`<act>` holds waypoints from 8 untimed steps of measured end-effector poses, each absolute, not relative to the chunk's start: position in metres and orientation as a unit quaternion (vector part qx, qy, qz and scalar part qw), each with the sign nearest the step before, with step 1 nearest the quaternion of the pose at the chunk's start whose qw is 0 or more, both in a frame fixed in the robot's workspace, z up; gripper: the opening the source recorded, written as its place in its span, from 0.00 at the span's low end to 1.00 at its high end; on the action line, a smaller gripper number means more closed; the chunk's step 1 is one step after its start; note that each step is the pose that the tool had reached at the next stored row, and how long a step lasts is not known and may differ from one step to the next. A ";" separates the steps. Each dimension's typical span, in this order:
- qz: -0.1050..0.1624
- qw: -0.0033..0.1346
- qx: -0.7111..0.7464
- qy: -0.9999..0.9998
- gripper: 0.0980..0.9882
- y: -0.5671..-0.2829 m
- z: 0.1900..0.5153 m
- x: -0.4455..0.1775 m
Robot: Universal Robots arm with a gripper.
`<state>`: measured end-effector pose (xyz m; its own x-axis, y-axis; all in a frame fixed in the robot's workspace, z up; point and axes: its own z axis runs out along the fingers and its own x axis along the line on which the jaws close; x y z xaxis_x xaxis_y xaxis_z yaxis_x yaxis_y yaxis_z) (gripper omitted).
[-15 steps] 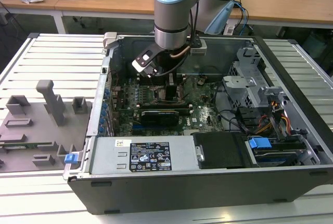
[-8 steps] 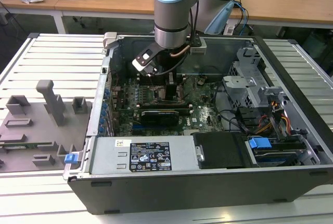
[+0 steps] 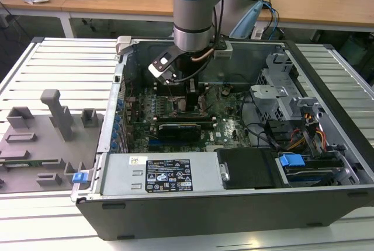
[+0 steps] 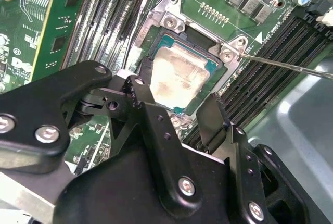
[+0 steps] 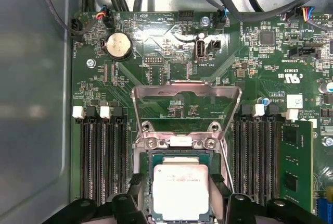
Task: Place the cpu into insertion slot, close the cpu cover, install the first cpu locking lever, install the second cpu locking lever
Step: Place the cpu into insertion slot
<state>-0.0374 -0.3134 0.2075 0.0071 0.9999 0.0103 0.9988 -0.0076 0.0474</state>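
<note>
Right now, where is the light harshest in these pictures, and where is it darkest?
In the second wrist view, glare washes the top of the cpu almost white; in the first wrist view, the raised cpu cover gleams along its edge; in the exterior view, the motherboard lies dim under the arm while the slatted table is bright.

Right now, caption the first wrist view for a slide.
The cpu lying in the insertion slot, the cpu cover raised, the gripper just above.

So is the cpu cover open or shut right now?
Open: the cpu cover stands swung up, and the cpu beneath lies uncovered.
</note>
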 end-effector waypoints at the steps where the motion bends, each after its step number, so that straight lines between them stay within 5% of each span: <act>1: 0.020 0.013 0.709 0.704 0.57 -0.313 0.209 -0.037; 4: 0.020 0.013 0.709 0.704 0.56 -0.314 0.211 -0.037; 5: 0.020 0.013 0.709 0.704 0.41 -0.316 0.211 -0.037; 6: 0.020 0.013 0.709 0.704 0.41 -0.317 0.211 -0.037; 8: 0.020 0.013 0.709 0.704 0.21 -0.318 0.211 -0.037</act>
